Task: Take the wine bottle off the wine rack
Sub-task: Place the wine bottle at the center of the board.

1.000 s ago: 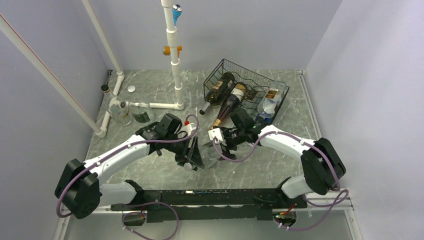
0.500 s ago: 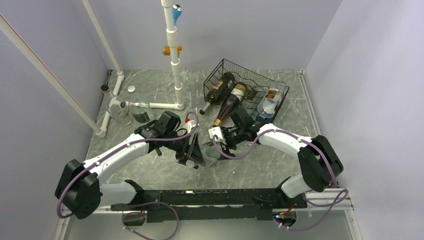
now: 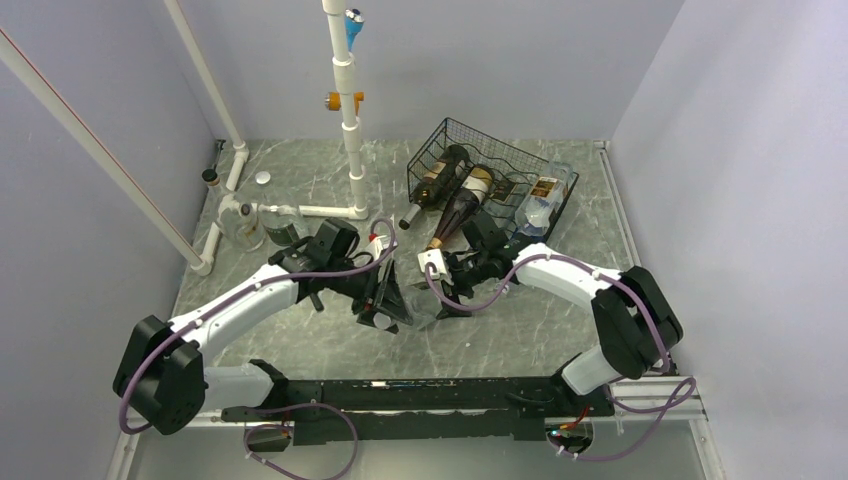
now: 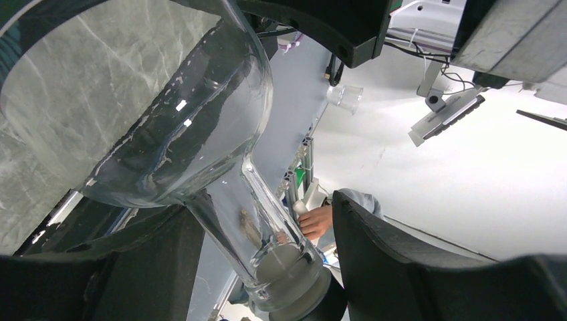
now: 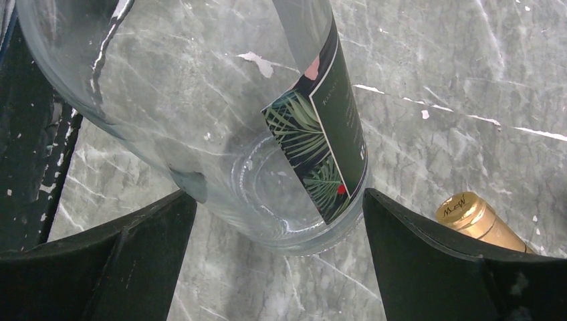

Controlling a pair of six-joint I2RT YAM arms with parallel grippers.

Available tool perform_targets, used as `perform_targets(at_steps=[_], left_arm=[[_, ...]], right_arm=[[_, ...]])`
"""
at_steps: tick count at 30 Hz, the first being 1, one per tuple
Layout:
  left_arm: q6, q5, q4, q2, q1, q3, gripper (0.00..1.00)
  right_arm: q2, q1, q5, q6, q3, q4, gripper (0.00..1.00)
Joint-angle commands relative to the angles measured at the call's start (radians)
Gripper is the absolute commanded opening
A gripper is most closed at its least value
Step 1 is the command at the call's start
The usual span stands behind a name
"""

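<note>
Since a second ago my left wrist has crept slightly toward the far side, and my left gripper (image 4: pixel 267 210) has let go. Its jaws now stand apart around the neck of the clear glass wine bottle with a dark palm-leaf label (image 5: pixel 200 114), with a gap showing beside the neck. My right gripper (image 5: pixel 279 195) is clamped wide on that bottle's base, both fingers against the glass. Left arm reaches in from its base with the elbow bent and the wrist angled to centre. Right arm folds back and its forearm points left, so the two grippers face each other mid-table. The bottle spans between them, off the black wire wine rack (image 3: pixel 450 128) and just on its near side, over the grey marbled tabletop (image 3: pixel 330 170). Can't tell if it touches the top. The rack holds two dark glass bottles (image 3: pixel 440 180) lying necks toward me, one gold-foil cap (image 5: pixel 471 214) poking out, plus a clear labelled bottle (image 3: pixel 540 205) at its right end. The held bottle's glass is see-through down to the marble.
</note>
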Motion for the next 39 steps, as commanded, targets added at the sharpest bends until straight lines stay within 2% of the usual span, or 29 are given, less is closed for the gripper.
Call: perform_targets(at_steps=[1, 15, 22, 39], left_arm=[[0.027, 0.106, 0.149, 0.001, 0.005, 0.049, 0.7], [0.018, 0.131, 0.168, 0.038, 0.008, 0.087, 0.71], [0.046, 0.133, 0.123, 0.043, 0.008, 0.118, 0.8], [0.106, 0.122, 0.092, 0.022, 0.009, 0.131, 0.8]], right_arm=[[0.03, 0.004, 0.011, 0.019, 0.012, -0.078, 0.95], [0.028, -0.026, 0.058, -0.011, 0.02, -0.11, 0.95], [0.027, -0.035, 0.058, -0.017, 0.019, -0.114, 0.96], [0.013, -0.08, 0.029, -0.019, 0.021, -0.13, 0.96]])
